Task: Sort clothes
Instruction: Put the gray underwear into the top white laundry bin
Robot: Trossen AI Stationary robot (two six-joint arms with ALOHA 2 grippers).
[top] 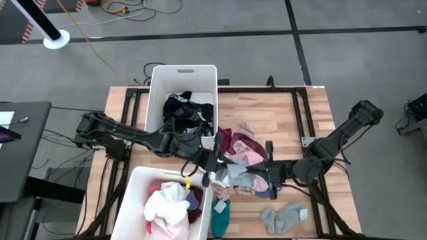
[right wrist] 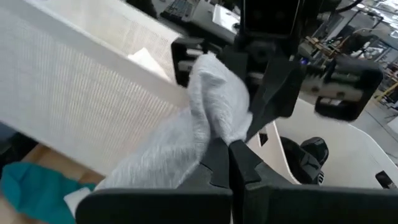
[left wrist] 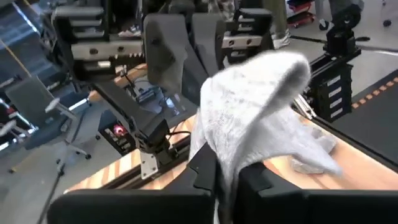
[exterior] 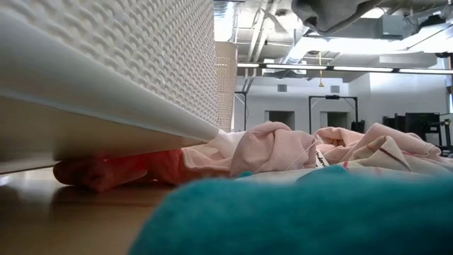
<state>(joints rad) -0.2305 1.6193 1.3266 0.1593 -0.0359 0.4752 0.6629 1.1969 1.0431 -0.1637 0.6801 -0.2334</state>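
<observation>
Both my grippers are shut on one light grey sock, held above the clothes pile. My left gripper has its left end, my right gripper its right end. The sock also shows in the left wrist view, the right wrist view and at the top of the low view. The pile of pink, maroon and white garments lies on the table's middle. A teal sock and a grey pair lie near the front edge. My left gripper pinches one end of the grey sock between its two fingers, coming about level from the table's left. The sock rises out of the fingers and folds over toward my right gripper, clear of the table. My right gripper pinches the sock's other end between its two fingertips, coming about level from the table's right. The sock bunches up in front of the fingers, and a loose part hangs down beside them, clear of the table.
A white bin with black and white clothes stands at the far left. A second white bin with pink and white clothes stands at the near left, close to my left gripper. Bare wood lies at the far right.
</observation>
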